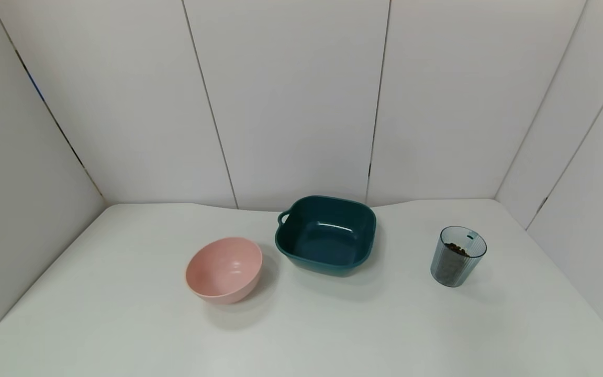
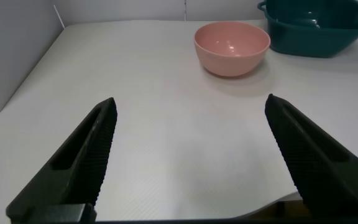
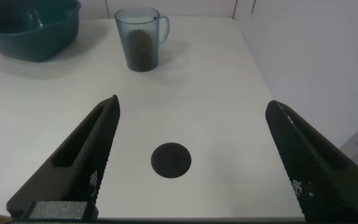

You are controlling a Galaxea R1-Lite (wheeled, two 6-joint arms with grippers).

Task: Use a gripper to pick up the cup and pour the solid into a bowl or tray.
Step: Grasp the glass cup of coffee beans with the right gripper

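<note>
The right end effector (image 3: 188, 162) is wide open and holds nothing. It hangs low over the white surface (image 1: 333, 324), pointing at the cup (image 3: 141, 38), which is well apart from it. A dark round spot (image 3: 171, 160) lies on the surface between its two fingers.

The left end effector (image 2: 188, 162) is wide open too, with nothing in it. It waits near the robot's side, facing the pink bowl (image 2: 232, 47).

The job has not really begun. The cup stands upright on the robot's right, its long axis straight up and its open mouth on top. The brown solid (image 3: 142, 48) is inside it. The teal bowl (image 1: 327, 234) sits in the middle, and it looks empty. Picking up, carrying and pouring are all left.
</note>
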